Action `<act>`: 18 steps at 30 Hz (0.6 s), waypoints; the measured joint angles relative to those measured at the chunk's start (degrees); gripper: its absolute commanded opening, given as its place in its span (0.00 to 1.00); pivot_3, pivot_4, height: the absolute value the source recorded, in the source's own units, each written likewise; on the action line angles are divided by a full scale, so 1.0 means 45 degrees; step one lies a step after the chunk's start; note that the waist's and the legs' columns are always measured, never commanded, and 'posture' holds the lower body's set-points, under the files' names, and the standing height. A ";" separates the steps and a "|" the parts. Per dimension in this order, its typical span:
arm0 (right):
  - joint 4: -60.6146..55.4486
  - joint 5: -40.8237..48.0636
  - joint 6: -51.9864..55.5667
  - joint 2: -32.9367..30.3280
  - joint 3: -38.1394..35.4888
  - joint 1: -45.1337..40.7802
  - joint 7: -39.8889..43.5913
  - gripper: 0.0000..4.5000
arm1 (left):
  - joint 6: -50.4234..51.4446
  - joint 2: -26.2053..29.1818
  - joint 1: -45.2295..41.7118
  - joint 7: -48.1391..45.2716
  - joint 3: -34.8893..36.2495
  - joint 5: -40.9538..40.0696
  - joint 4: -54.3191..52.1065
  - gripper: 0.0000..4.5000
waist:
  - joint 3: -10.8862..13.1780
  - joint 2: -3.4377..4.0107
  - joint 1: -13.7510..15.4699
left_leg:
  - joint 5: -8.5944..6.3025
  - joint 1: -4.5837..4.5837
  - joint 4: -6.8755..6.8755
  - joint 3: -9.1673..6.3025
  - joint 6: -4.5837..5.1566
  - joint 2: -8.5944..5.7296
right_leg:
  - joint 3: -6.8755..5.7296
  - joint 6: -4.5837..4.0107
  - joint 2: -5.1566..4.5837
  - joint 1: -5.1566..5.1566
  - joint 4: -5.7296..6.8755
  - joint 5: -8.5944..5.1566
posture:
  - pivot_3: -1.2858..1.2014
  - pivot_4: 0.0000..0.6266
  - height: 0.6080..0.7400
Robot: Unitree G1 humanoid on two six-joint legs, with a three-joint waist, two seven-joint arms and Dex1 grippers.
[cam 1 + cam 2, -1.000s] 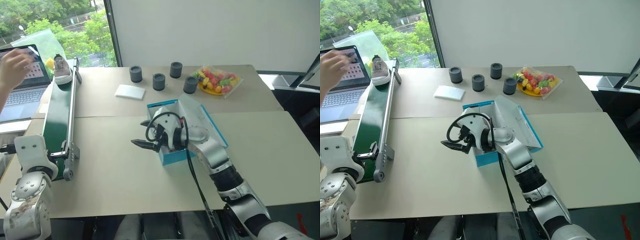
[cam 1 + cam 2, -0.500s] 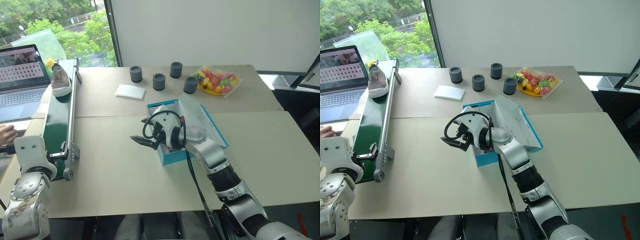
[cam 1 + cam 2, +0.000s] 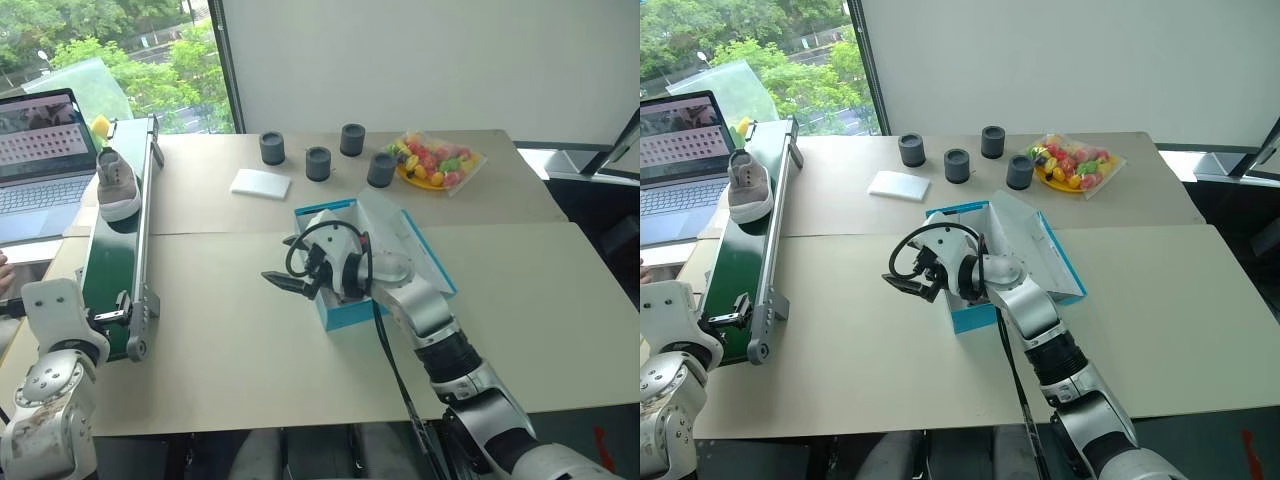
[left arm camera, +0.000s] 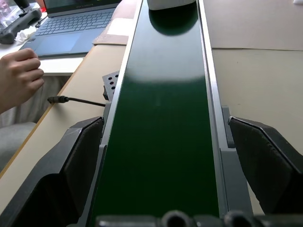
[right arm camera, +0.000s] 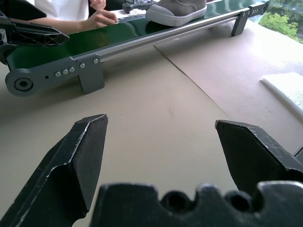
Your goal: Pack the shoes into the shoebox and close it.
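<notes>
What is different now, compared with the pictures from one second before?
The shoe has travelled along the green conveyor belt toward the robot. The person's hand has left the laptop and is now beside the belt. Nothing was grasped or released: the left claw waits open at the belt's near end, and the right claw stays open beside the open blue shoebox.

Taupe sneaker (image 3: 118,184) with whitish sole, upright, riding the far stretch of the green conveyor belt (image 3: 110,255) at ten o'clock. Blue shoebox (image 3: 345,310), lid open, white inside, mid-table.
</notes>
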 measured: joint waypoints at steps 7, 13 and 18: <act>0.0006 -0.0002 0.0000 0.0051 -0.0013 -0.0014 -0.0150 0.95 | 0.0000 -0.0206 -0.0275 0.0026 0.0028 -0.0246 0.0394 1.00 | -0.0001 -0.0001 -0.0002 | 0.0000 -0.0001 0.0000 0.0001 0.0000 -0.0001 | 0.0001 0.0000 -0.0001 0.0000 -0.0001 0.0000 | 0.52 0.24 0.99; 0.0004 -0.0002 0.0025 -0.0011 -0.0046 -0.0014 -0.0276 0.95 | -0.0018 -0.0206 -0.0296 0.0048 0.0004 -0.0238 0.0661 1.00 | 0.0000 -0.0001 0.0005 | 0.0000 -0.0001 0.0000 0.0000 0.0000 -0.0001 | 0.0001 0.0000 -0.0002 0.0000 -0.0001 0.0000 | 0.52 0.24 0.99; -0.0011 0.0001 0.0113 -0.0052 -0.0051 -0.0012 -0.0324 0.95 | -0.0068 -0.0204 -0.0296 0.0058 -0.0090 -0.0212 0.0854 1.00 | 0.0000 -0.0001 0.0002 | 0.0000 -0.0001 0.0000 0.0000 0.0000 0.0000 | 0.0000 0.0000 -0.0002 -0.0001 -0.0001 0.0000 | 0.52 0.24 0.99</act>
